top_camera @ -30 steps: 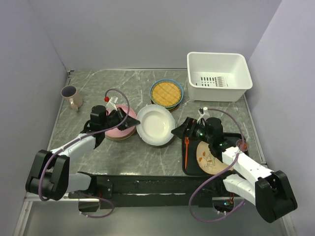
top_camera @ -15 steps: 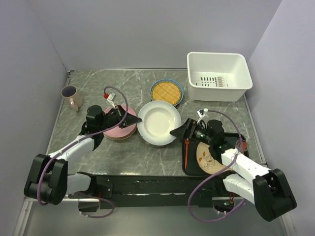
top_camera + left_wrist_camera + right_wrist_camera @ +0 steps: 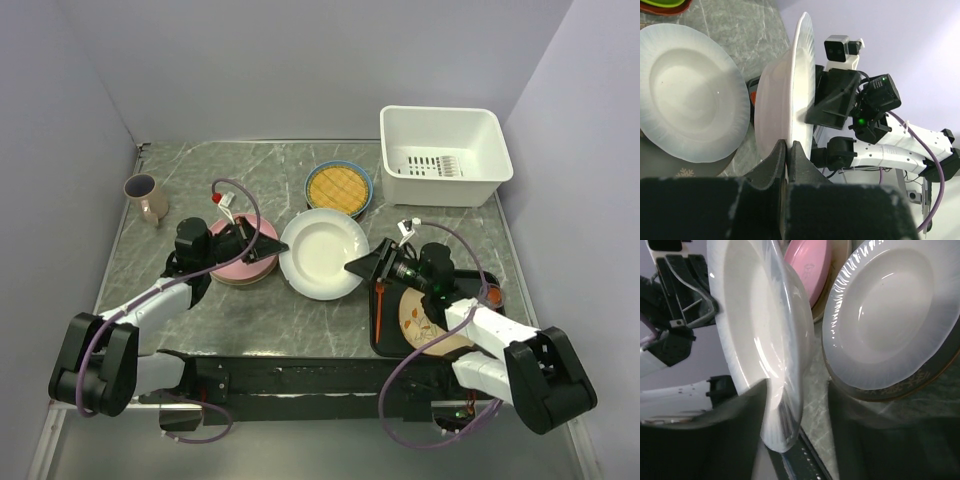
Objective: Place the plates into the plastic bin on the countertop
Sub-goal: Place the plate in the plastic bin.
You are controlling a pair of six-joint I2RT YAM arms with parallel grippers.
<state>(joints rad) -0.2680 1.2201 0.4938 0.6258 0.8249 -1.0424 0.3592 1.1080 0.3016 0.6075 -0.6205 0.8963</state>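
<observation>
Top external view: the white plate [image 3: 322, 252] is held clear of the table [image 3: 260, 170] at mid-scene, tilted, between the two arms. The left tool [image 3: 270, 248] is clenched on its left rim. The left wrist view confirms both fingers pinched on the edge.

Change over the last second: the right arm has advanced left until the right tool [image 3: 358, 267] straddles the plate's right rim. Its jaws have come in from full spread. In the right wrist view the rim sits between the fingers with a gap still visible on one side, so the grip is not yet made.

The plastic bin [image 3: 445, 185] stands at the far right and holds no plates.

Judgement: this is a handover to the arm nearer the bin. The left tool should not release until the right tool has clamped. The pink plate [image 3: 240, 268] and a second white plate [image 3: 890, 315] lie below, not yet handled.
</observation>
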